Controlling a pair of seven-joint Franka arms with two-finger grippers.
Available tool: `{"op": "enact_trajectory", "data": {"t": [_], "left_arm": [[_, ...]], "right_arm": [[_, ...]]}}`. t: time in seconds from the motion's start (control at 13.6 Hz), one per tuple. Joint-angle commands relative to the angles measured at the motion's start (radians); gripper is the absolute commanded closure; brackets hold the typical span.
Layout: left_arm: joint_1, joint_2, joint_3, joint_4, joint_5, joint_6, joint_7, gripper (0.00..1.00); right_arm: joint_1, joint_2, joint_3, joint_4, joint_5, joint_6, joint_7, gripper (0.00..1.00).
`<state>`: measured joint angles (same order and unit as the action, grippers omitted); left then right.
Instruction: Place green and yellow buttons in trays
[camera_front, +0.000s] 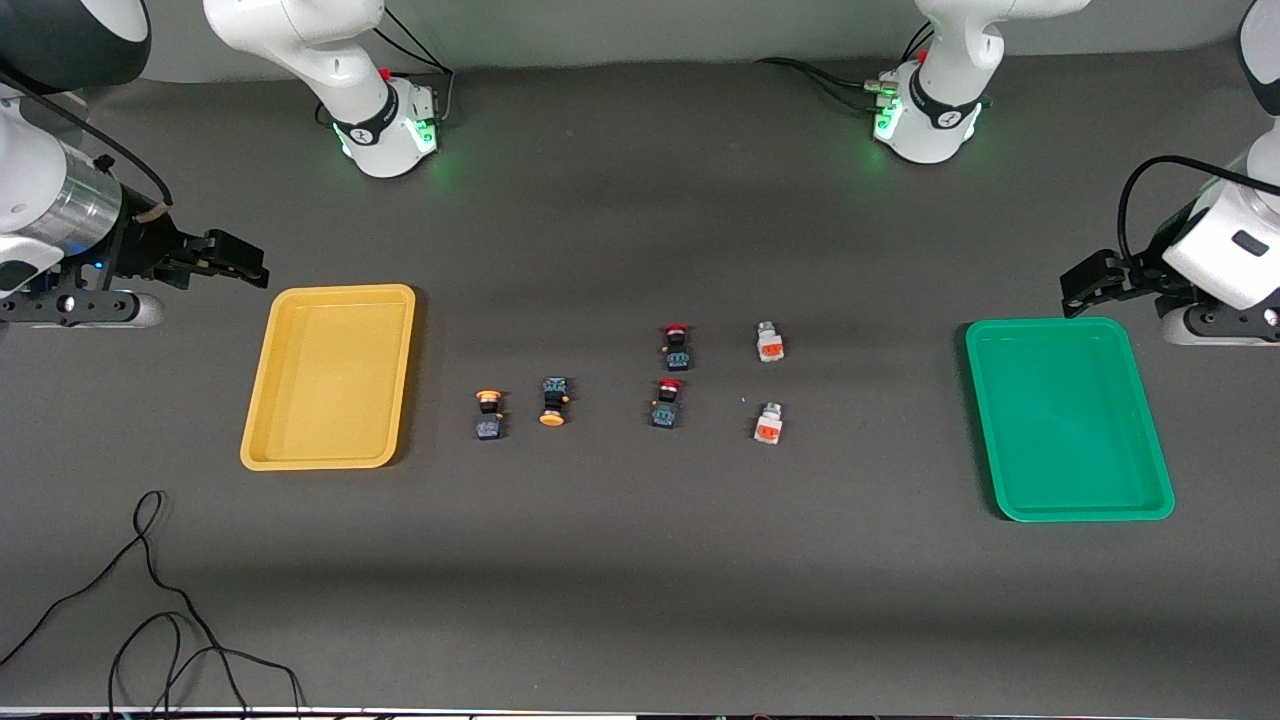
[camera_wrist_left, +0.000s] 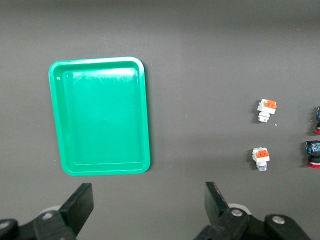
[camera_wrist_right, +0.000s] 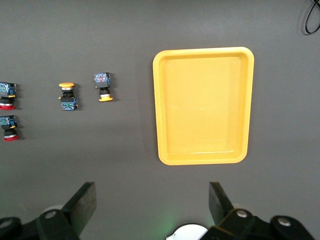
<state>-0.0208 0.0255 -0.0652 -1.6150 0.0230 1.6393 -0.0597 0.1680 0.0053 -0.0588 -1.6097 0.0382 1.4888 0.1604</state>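
Two orange-yellow capped buttons (camera_front: 488, 414) (camera_front: 553, 401) lie on the table beside the empty yellow tray (camera_front: 330, 380). Two whitish-grey blocks with orange patches (camera_front: 769, 342) (camera_front: 768, 423) lie toward the empty green tray (camera_front: 1068, 420). My right gripper (camera_front: 245, 262) hangs open over bare table just off a corner of the yellow tray (camera_wrist_right: 202, 105), holding nothing. My left gripper (camera_front: 1085, 283) hangs open over bare table off a corner of the green tray (camera_wrist_left: 100, 115), also holding nothing. The left wrist view shows both blocks (camera_wrist_left: 266, 110) (camera_wrist_left: 260, 158). The right wrist view shows both capped buttons (camera_wrist_right: 67, 96) (camera_wrist_right: 102, 86).
Two red-capped black buttons (camera_front: 677, 346) (camera_front: 667, 403) lie between the capped buttons and the grey blocks. A loose black cable (camera_front: 150, 600) curls near the table's front edge at the right arm's end. The arm bases (camera_front: 385, 125) (camera_front: 925, 120) stand along the back.
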Motion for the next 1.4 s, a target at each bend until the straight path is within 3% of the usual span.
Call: {"op": "enact_trajectory", "data": {"t": [0.0, 0.37, 0.59, 0.73, 1.03, 1.32], "left_arm": [[-0.011, -0.025, -0.002, -0.029, -0.02, 0.002, 0.012, 0.01], [-0.089, -0.065, -0.002, -0.117, -0.071, 0.062, -0.026, 0.01], [-0.204, -0.134, -0.005, -0.227, -0.071, 0.129, -0.22, 0.01], [-0.31, -0.131, -0.01, -0.235, -0.069, 0.146, -0.381, 0.01], [-0.457, -0.108, -0.011, -0.241, -0.072, 0.172, -0.495, 0.01], [-0.544, -0.075, -0.015, -0.25, -0.071, 0.174, -0.569, 0.01]], "right_arm": [[0.001, 0.012, 0.001, 0.021, -0.006, -0.004, -0.007, 0.0], [0.001, 0.012, -0.001, 0.024, -0.008, -0.007, 0.001, 0.0], [0.001, 0.012, -0.001, 0.024, -0.008, -0.009, 0.001, 0.0], [-0.004, 0.012, -0.004, 0.024, -0.008, -0.01, 0.002, 0.0], [-0.007, 0.013, -0.004, 0.025, -0.008, -0.012, -0.012, 0.0], [-0.008, 0.013, -0.004, 0.024, -0.008, -0.015, -0.012, 0.0]]}}
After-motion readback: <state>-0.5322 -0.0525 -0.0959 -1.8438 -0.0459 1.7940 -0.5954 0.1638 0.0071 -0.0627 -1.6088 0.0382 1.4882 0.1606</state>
